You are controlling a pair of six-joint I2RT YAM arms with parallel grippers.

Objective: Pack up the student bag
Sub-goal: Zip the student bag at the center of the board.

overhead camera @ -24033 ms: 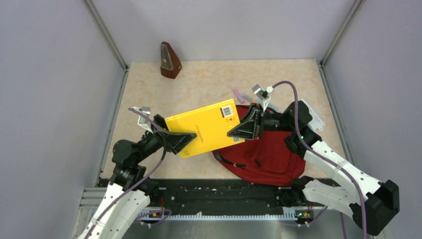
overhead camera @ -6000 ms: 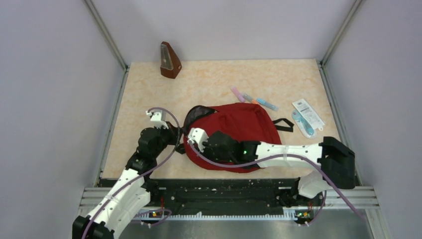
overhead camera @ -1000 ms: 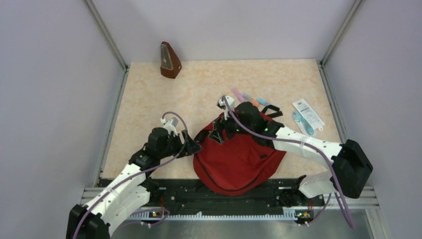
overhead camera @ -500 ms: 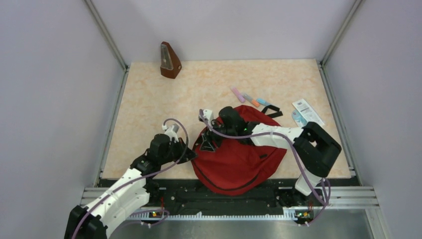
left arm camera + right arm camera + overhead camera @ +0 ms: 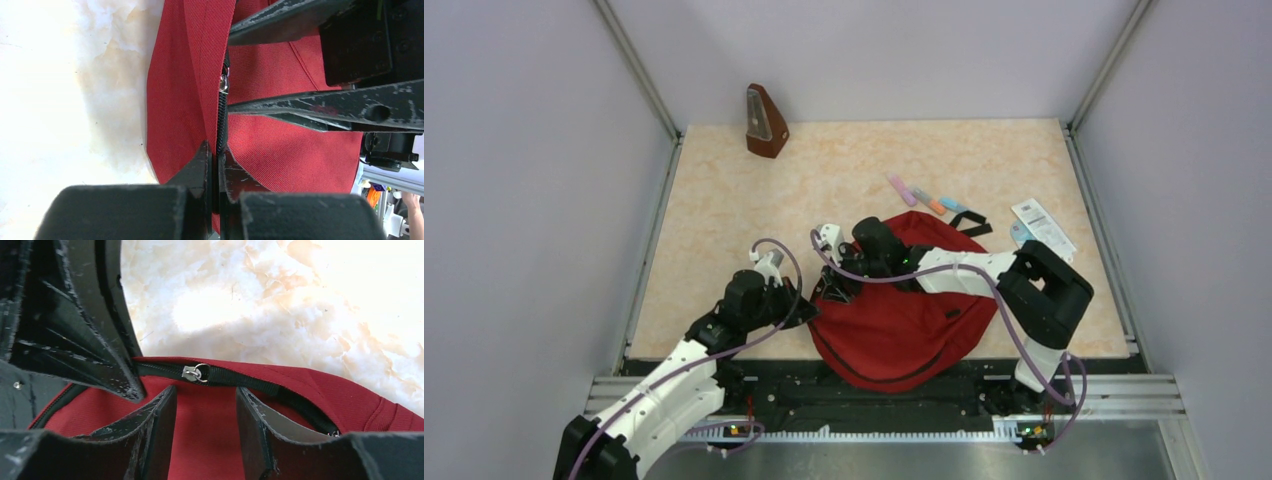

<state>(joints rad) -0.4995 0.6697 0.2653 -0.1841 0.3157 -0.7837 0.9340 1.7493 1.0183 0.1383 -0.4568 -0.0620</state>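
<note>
The student bag (image 5: 904,325) lies flat at the table's near middle, dark red with a black zipper. My left gripper (image 5: 812,312) is shut on the bag's zipper edge (image 5: 219,135) at its left rim. A silver zipper pull (image 5: 224,83) sits a little further along that zipper. My right gripper (image 5: 831,288) hovers over the same rim, open, its fingers (image 5: 159,417) astride red fabric (image 5: 350,400). The zipper pull (image 5: 195,373) lies just beyond its tips, untouched. The left gripper's black fingers (image 5: 95,340) show beside it.
A brown metronome (image 5: 766,122) stands at the far left corner. Several coloured markers (image 5: 929,200) lie behind the bag, and a white packet (image 5: 1042,225) lies at the right. A black strap (image 5: 969,222) sticks out from the bag's far side.
My left gripper has closed on the bag's zipper edge. My right gripper has slid left along the bag towards the left gripper, and its jaws have widened.
</note>
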